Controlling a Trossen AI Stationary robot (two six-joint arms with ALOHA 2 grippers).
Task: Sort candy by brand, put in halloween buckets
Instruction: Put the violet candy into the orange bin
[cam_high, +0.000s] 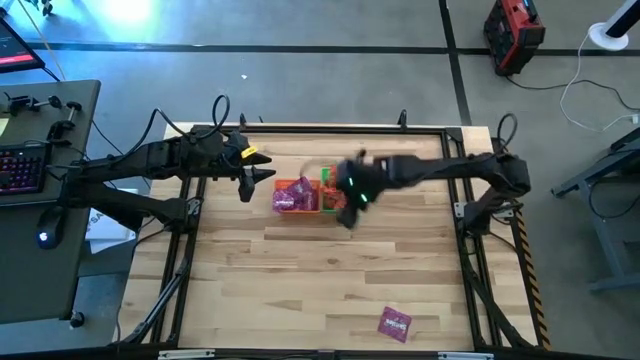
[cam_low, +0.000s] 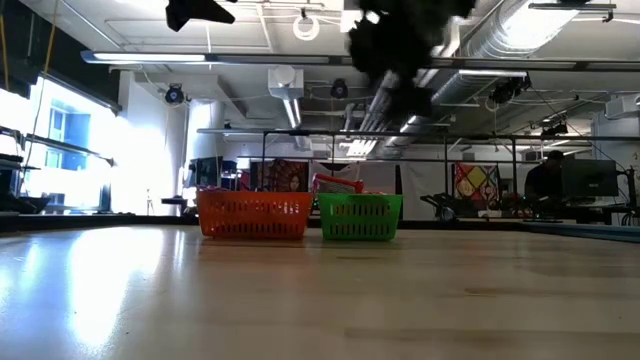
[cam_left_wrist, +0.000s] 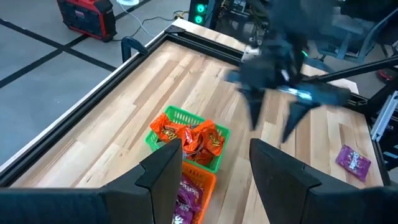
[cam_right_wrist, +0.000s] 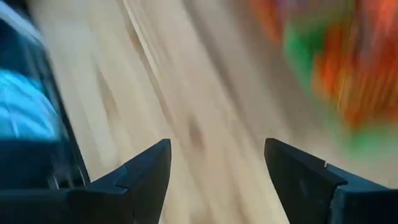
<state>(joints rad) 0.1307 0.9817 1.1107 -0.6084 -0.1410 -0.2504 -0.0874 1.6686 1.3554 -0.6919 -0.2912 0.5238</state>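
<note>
Buckets (cam_high: 307, 196) side by side, purple candy (cam_high: 395, 323) apart

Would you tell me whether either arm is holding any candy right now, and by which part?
Nothing is held: the right gripper and the left gripper both show open, empty jaws.

This is a robotics lab or workshop in an industrial hall. Exposed ducts (cam_low: 560, 45) and strip lights (cam_low: 200, 60) run across the bare ceiling, the floor (cam_high: 330, 80) is grey concrete with dark taped lines, a desk with a keyboard (cam_high: 22, 165) stands beside the framed wooden surface (cam_high: 330, 260), and a red tool case (cam_high: 513, 32) sits nearby.
</note>
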